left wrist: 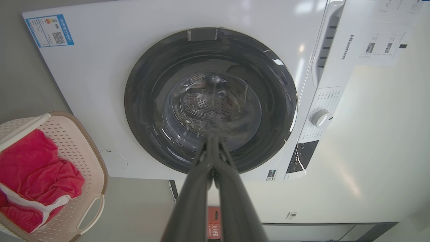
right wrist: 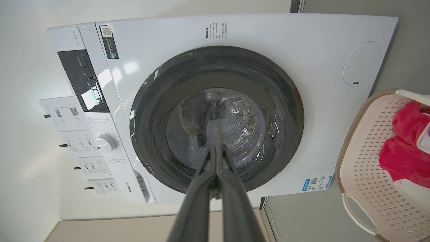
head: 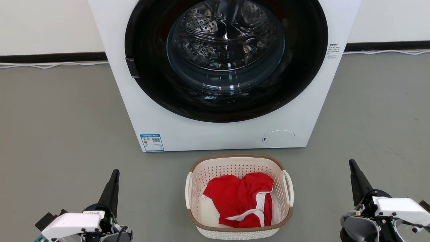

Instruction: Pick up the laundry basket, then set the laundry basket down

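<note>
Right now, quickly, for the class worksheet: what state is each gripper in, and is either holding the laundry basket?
Left gripper: closed, holding nothing, clear of the laundry basket.
Right gripper: closed, holding nothing.

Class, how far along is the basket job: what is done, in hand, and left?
Done: nothing; the basket sits on the floor before the washer, red cloth inside. In hand: nothing; left gripper and right gripper are shut, either side of it, touching neither handle. Left: grasp, lift, set down.
</note>
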Tool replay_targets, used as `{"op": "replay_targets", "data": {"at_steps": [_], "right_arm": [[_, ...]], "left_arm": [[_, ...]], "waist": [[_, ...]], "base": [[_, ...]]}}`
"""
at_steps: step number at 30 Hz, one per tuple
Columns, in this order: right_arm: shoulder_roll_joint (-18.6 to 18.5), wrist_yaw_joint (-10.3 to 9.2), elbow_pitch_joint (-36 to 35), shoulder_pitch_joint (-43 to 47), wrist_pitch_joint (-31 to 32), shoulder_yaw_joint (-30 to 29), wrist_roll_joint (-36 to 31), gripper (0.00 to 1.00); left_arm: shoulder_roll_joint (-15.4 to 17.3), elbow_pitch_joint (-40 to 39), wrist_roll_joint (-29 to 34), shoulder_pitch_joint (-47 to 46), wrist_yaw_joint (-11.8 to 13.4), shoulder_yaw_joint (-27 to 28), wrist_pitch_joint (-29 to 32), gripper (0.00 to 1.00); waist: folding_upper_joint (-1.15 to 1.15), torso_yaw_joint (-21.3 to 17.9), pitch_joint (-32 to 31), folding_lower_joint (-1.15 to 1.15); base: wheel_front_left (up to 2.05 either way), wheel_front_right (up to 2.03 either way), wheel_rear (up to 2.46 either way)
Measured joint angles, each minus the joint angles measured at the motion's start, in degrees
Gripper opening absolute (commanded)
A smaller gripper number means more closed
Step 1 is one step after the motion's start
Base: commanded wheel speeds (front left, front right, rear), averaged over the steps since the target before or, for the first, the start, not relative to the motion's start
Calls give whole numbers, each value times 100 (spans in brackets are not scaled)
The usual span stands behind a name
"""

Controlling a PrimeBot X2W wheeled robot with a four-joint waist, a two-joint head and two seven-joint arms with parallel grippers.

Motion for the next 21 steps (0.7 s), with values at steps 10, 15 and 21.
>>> {"op": "replay_targets", "data": {"at_steps": [10,15,21], "right_arm": [[0,0,-1,4,0,0,0,0],[0,0,-3,51,0,0,0,0],[0,0,-3,66,1,0,0,0]], "left_arm": [[1,0,0,0,0,0,0,0],[1,-1,0,0,0,0,0,0],[1,-1,0,0,0,0,0,0]], "waist": [[0,0,0,0],[0,0,0,0],[0,0,0,0]], "base": [[0,0,0],[0,0,0],[0,0,0]]}}
